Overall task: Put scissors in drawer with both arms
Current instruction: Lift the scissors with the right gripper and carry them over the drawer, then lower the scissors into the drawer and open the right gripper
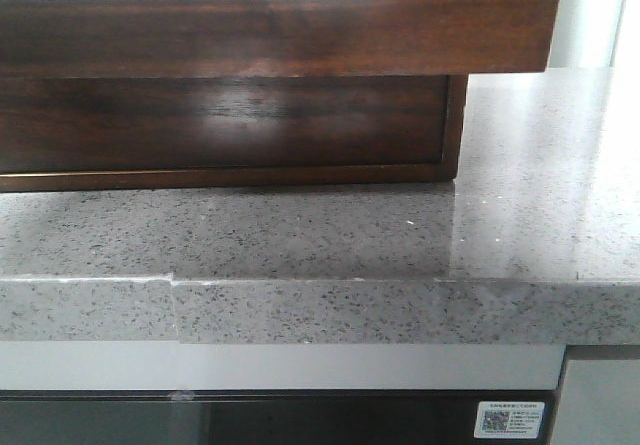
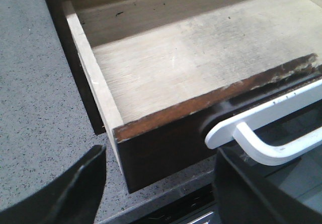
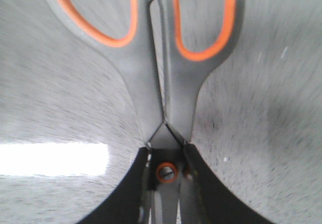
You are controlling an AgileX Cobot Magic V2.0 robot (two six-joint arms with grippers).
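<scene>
Our right end effector is clamped on the scissors at the pivot screw, the grey, orange-lined handles reaching away from the fingers over the blurred speckled grey table. Our left end effector has its black fingers spread apart; the drawer stands pulled out just beyond them, its pale wooden floor bare, its white handle beside one finger. In the front view, neither end effector shows.
</scene>
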